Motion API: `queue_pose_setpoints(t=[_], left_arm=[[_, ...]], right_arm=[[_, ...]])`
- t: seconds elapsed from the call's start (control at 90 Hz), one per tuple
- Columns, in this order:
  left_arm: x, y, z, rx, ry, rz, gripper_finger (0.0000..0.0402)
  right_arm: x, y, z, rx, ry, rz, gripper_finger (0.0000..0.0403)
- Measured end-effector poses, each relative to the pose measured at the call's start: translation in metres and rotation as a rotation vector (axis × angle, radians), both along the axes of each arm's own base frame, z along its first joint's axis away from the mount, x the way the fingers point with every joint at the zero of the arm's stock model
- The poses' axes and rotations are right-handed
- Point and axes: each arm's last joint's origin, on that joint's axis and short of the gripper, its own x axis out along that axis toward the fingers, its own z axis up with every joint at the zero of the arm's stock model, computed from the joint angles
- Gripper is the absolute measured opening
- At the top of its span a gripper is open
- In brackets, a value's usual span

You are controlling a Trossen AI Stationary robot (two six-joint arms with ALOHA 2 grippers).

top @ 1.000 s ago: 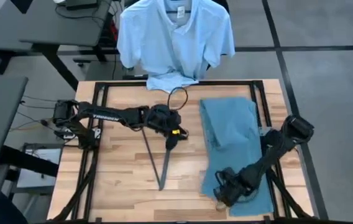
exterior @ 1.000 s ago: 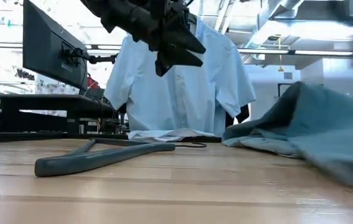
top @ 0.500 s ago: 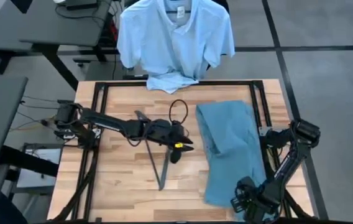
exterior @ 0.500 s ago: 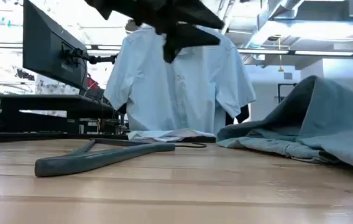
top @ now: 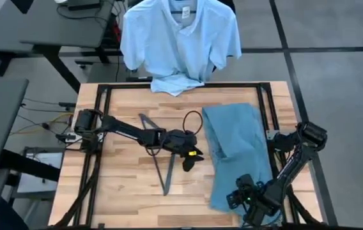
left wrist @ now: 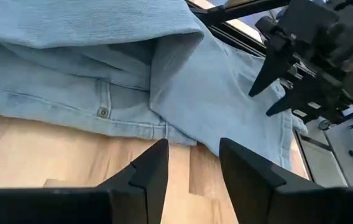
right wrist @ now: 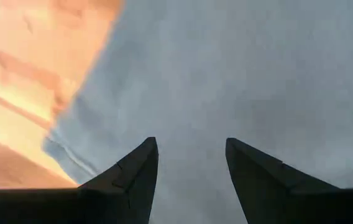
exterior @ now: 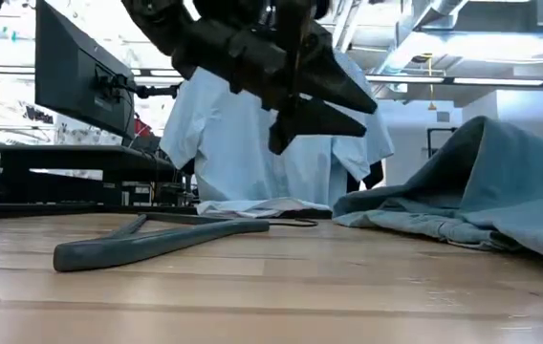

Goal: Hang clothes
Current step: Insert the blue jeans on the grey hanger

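While the jeans (top: 239, 150) lie crumpled along the tabletop's (top: 124, 185) right side, I see my left gripper (top: 189, 160) hovering mid-table just beside their left edge, fingers (left wrist: 155, 171) spread and empty, the denim just ahead of them. My right gripper (top: 240, 199) sits over the jeans' near end by the tabletop's near right corner, fingers (right wrist: 136, 171) parted above the cloth, gripping nothing. A dark hanger (top: 162, 163) lies flat mid-table. Beyond the far edge the pale shirt (top: 180, 41) hangs, with a monitor (exterior: 80, 76) left of it in the low view.
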Motion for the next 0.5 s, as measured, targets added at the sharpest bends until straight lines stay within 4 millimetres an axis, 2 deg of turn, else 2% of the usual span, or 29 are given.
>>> queue_pose_setpoints(t=[0.122,0.256,0.367,0.5], left_arm=[[0.015,0.007,-0.007,0.006,0.02,-0.033,0.0127],[0.026,0.014,-0.016,0.04,0.068,-0.037,0.0127],[0.031,0.018,-0.029,0.086,0.105,-0.062,0.0127],[0.032,0.024,-0.027,0.136,0.1,-0.082,0.0127]], right_arm=[[0.017,-0.012,0.0,-0.033,-0.018,0.006,0.0175],[0.035,-0.025,0.001,-0.082,-0.007,0.116,0.0175],[0.043,-0.034,0.001,-0.102,0.013,0.14,0.0175],[0.046,-0.042,0.001,-0.115,0.037,0.119,0.0175]])
